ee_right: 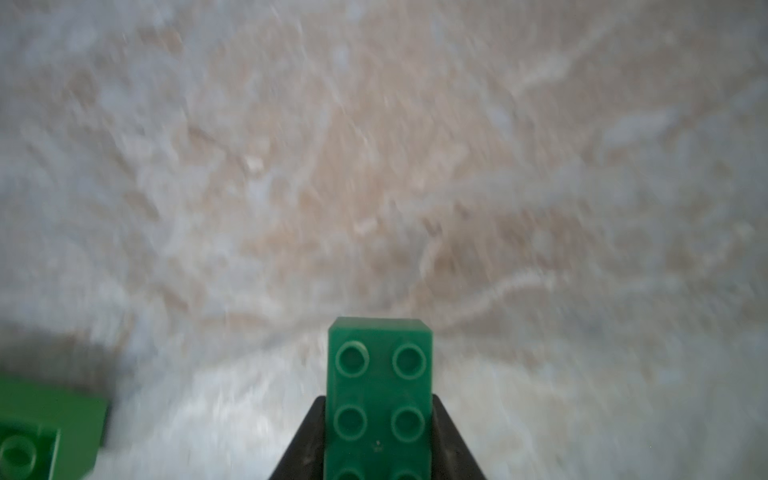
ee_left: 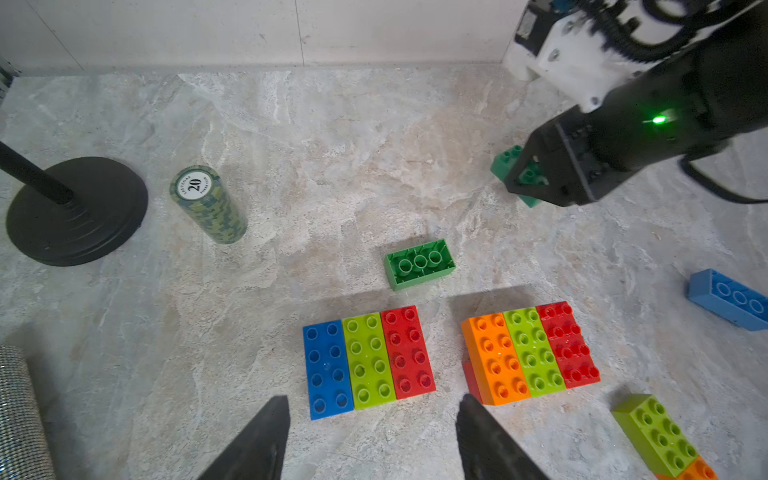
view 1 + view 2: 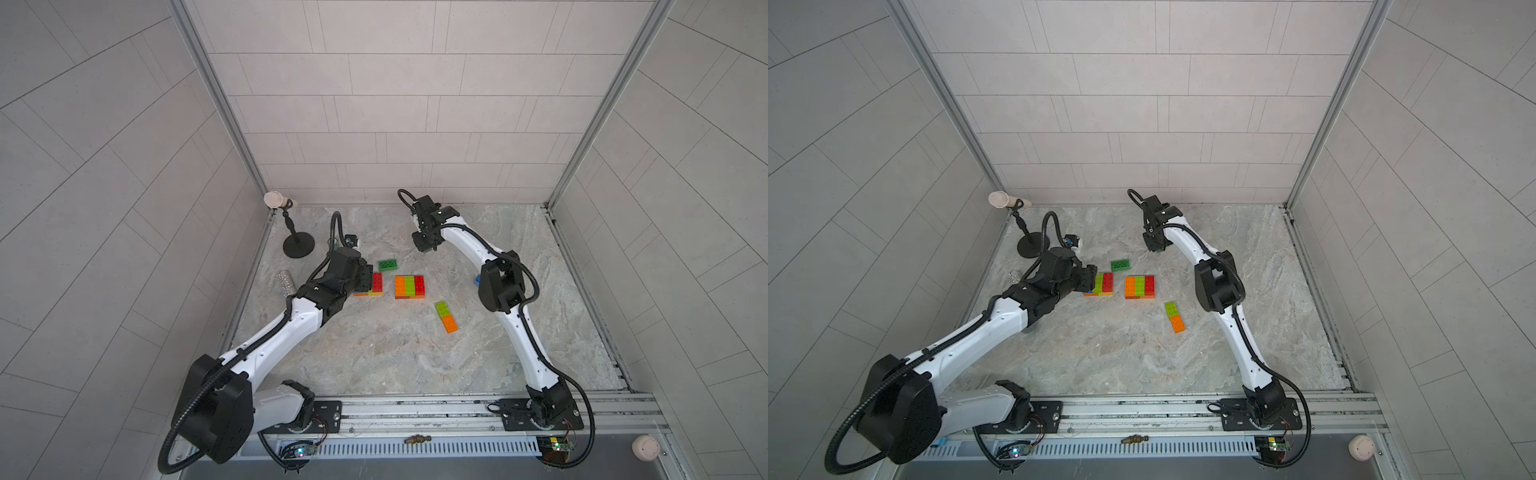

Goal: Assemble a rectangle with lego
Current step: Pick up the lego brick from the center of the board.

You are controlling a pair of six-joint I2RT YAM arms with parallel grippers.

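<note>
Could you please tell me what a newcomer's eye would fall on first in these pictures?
Two striped lego slabs lie side by side at the middle of the table: a blue-lime-red slab and an orange-lime-red slab. The left gripper hangs open just short of the former, while further back the right gripper is shut on a dark green brick.

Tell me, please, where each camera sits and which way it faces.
Top views: high over the base rail, facing down on the table; left arm and right arm show whole.
Left wrist: on the left arm, facing past the open left tool to the blue-lime-red slab; the right arm also shows.
Right wrist: on the right arm, close over the table, facing along the right tool, shut on the held green brick.
Shared: the left wrist view also shows this brick.
</note>
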